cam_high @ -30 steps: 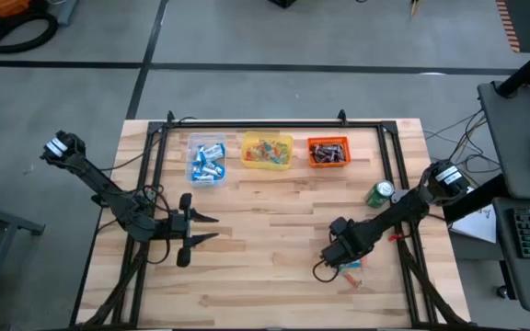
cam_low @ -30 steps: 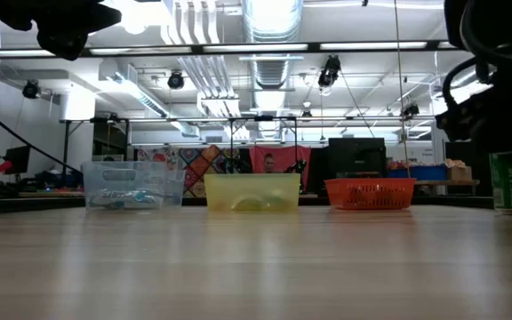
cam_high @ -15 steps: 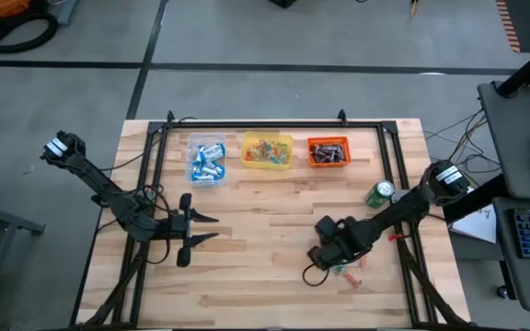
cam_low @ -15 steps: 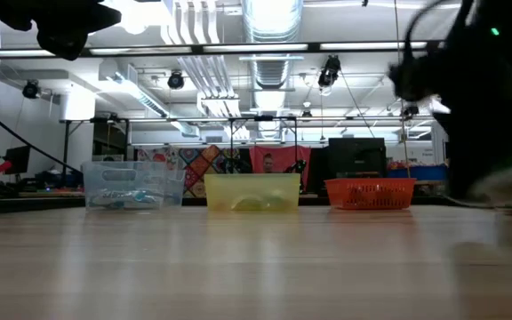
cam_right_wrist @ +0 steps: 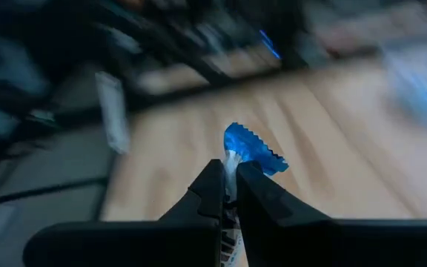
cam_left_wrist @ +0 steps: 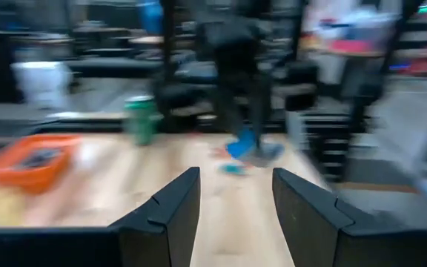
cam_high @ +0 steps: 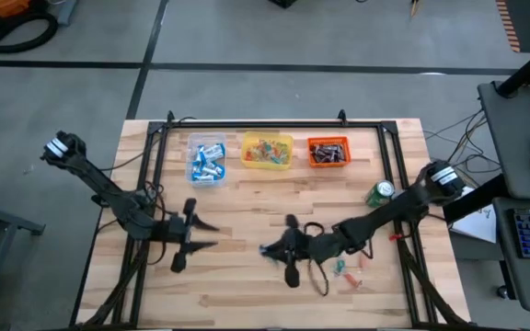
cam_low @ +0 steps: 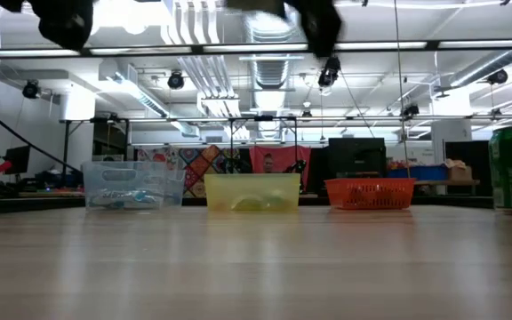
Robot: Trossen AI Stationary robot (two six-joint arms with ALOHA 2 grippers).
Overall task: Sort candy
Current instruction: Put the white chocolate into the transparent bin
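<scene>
My right gripper (cam_high: pixel 267 250) hangs over the middle of the table, pointing toward its left edge, shut on a blue-and-white wrapped candy (cam_right_wrist: pixel 249 148). This candy also shows in the left wrist view as a blue candy (cam_left_wrist: pixel 242 144). A few loose candies (cam_high: pixel 343 269) lie on the wood near the front right. Along the far edge stand a clear tub (cam_high: pixel 207 158) of blue-and-white candies, a yellow tub (cam_high: pixel 267 150) of small coloured ones and an orange tub (cam_high: pixel 328 152) of dark ones. My left gripper (cam_high: pixel 202 235) stands open at the left, facing the right gripper, with nothing between its fingers. My right gripper pinches the candy's white wrapper (cam_right_wrist: pixel 231 160) between its two fingers, just behind the blue crimped end (cam_right_wrist: pixel 252 146), which sticks out past the fingertips. The fingers lie about level and point toward the table's left. The candy is lifted clear of the table.
A green can (cam_high: pixel 380 193) stands at the right, beside the right arm. A dark frame rail (cam_high: pixel 265 125) runs along the far edge behind the tubs. Bare wood (cam_high: pixel 247 198) lies between the tubs and both grippers.
My right gripper has shut on a blue-and-white candy at the loose candies near the front right. It has lifted the candy clear and carried it fast toward the table's left, to the middle. My left gripper has shifted slightly toward the near edge.
</scene>
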